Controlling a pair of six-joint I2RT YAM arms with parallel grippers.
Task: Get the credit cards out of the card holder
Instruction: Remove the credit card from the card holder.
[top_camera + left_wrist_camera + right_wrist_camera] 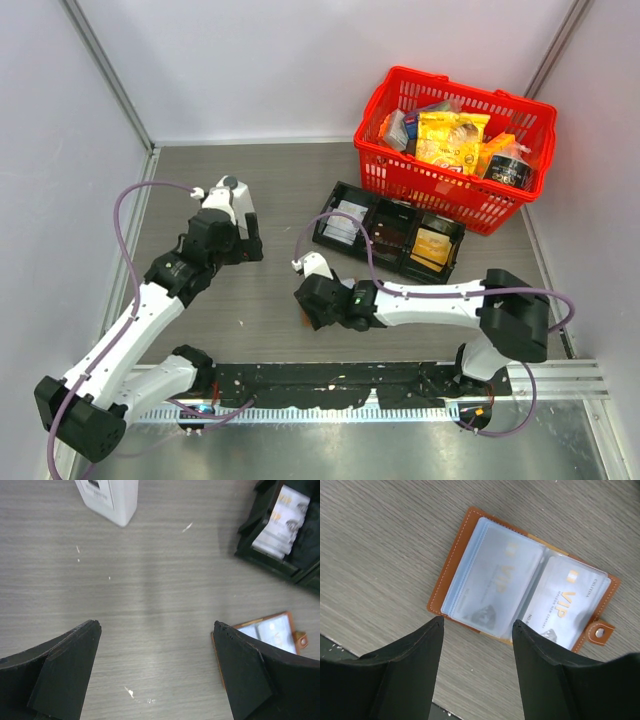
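Note:
The card holder (454, 567) lies open and flat on the table, brown with pale blue pockets and a snap tab at its right. A credit card (495, 580) marked VIP sits in the left pocket and another (567, 605) in the right. My right gripper (478, 622) is open and empty, its tips just over the holder's near edge. In the top view it (306, 305) covers the holder, leaving only an orange sliver (303, 318). My left gripper (156, 625) is open and empty over bare table, with the holder (270, 630) by its right finger.
A black three-compartment tray (425, 272) lies behind the right arm, with white printed pieces (345, 222) in one compartment and a gold packet (432, 245) in another. A red basket (455, 190) of groceries stands at the back right. Side walls close in the table.

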